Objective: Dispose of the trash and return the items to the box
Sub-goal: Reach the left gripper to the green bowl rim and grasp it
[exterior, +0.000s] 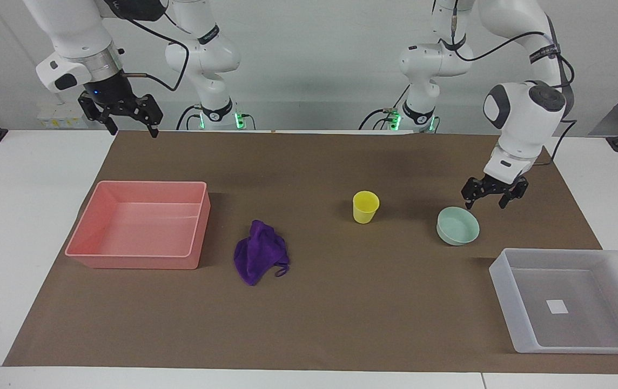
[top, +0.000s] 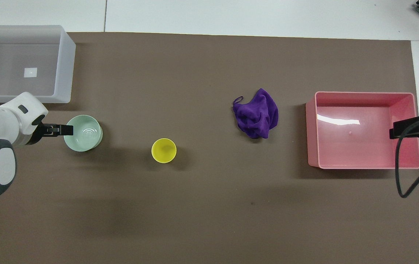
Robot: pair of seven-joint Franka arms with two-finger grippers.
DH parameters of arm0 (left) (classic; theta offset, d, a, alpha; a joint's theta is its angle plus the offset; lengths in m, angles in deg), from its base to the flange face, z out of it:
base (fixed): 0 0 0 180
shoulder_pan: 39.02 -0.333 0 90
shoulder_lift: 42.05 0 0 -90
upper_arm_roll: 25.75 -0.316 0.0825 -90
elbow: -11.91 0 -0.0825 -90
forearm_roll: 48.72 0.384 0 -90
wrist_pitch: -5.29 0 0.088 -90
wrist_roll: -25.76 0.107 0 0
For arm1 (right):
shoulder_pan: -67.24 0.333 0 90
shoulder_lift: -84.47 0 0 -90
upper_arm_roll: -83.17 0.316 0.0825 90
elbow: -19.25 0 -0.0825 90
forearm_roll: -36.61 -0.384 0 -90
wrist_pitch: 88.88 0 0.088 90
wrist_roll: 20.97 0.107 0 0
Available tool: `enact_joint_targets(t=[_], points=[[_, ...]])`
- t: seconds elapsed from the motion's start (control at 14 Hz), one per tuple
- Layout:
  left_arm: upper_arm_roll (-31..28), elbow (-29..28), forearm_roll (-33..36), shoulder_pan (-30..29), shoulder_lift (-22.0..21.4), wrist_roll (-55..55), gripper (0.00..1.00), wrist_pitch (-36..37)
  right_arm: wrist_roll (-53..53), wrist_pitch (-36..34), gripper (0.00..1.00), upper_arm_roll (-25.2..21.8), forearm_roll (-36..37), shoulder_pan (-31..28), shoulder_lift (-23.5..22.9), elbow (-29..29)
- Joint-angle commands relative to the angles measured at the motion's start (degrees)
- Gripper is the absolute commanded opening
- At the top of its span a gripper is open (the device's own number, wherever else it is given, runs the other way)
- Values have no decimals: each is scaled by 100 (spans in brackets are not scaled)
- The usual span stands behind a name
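Note:
The pale mint-green bowl (exterior: 457, 226) sits on the brown mat toward the left arm's end and also shows in the overhead view (top: 83, 133). My left gripper (exterior: 484, 205) is open, a little above the mat, over the bowl's rim on the side toward the left arm's end; it also shows in the overhead view (top: 66, 129). The yellow cup (exterior: 365, 207) stands upright mid-table (top: 163, 150). The purple cloth (exterior: 259, 251) lies crumpled beside the pink bin (top: 256, 113). The translucent tray (exterior: 503, 297) is empty, farther from the robots than the bowl (top: 66, 66). My right gripper (exterior: 134, 132) is open and waits high.
A pink rectangular bin (exterior: 136, 262) stands empty at the right arm's end of the mat (top: 310, 132); the right gripper (top: 394, 132) hangs over its outer edge. A brown mat (exterior: 341, 313) covers the white table.

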State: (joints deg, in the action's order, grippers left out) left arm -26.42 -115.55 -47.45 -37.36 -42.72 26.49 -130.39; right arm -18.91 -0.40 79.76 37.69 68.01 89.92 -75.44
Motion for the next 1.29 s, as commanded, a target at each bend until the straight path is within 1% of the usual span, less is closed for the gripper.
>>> enact_joint_targets(t=[0.0, 0.21, 0.29, 0.43, 0.5, 0.57, 0.86, 0.93, 1.07, 1.21], points=[[57, -428, -39, -88, 92, -74, 100, -730, 66, -59, 100, 42, -46, -59, 71, -58], [75, -455, -57, -88, 426, -83, 100, -968, 66, -59, 100, 42, -46, -59, 71, -49], [75, -455, -74, -88, 479, -83, 90, -1012, 66, -59, 100, 42, -46, -59, 71, -58], [75, -455, -92, -70, 488, -240, 47, -1004, 66, -59, 100, 42, -46, -59, 71, -58], [75, -473, -92, -79, 480, -276, 22, -969, 66, -59, 100, 42, -46, -59, 71, -58], [75, -490, -92, -88, 471, -267, 0, -951, 66, -59, 100, 42, -46, -51, 71, -58], [75, -386, -92, -88, 401, -267, 0, -855, 66, -59, 100, 42, -46, -59, 71, -58], [49, -176, -92, -105, 357, -267, 0, -602, 66, -59, 100, 42, -46, -59, 71, -58], [40, 377, -92, -158, 269, -215, 0, 292, 66, -59, 100, 42, -46, -59, 71, -49], [31, 983, -92, -193, 268, -206, 0, 883, 66, -59, 100, 42, -46, -59, 71, -58]])
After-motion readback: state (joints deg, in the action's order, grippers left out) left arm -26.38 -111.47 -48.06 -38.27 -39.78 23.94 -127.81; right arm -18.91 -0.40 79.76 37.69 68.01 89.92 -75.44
